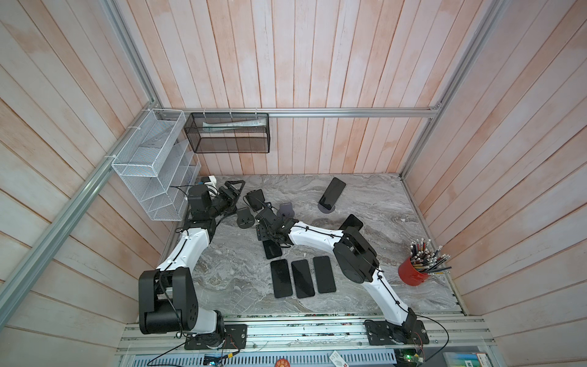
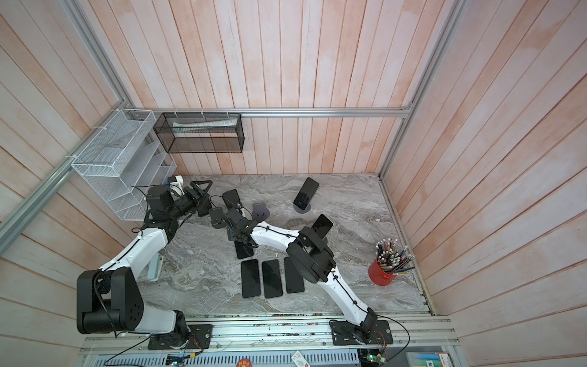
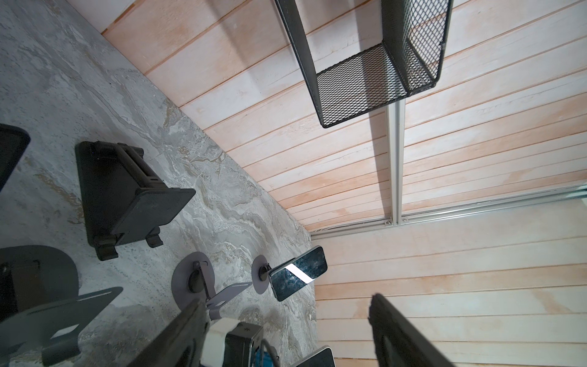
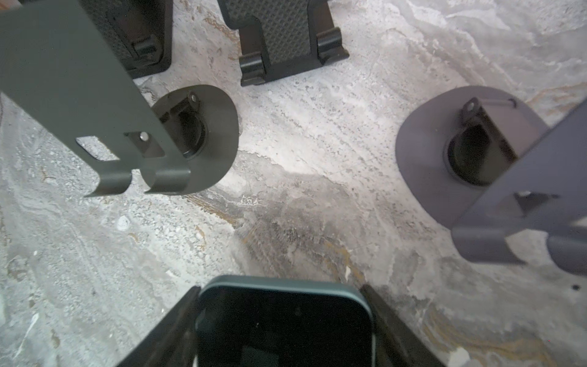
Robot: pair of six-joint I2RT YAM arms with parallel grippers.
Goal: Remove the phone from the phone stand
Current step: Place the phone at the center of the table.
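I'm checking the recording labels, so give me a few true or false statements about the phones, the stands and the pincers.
1. The right pincer grips a teal-edged phone. True.
2. Three phones lie flat side by side on the table. True.
3. The red cup is empty. False: it is full of pencils.
4. The left pincer holds a phone. False: it is open with nothing between its fingers.
5. Every stand is empty. False: a rear phone leans on a round stand.
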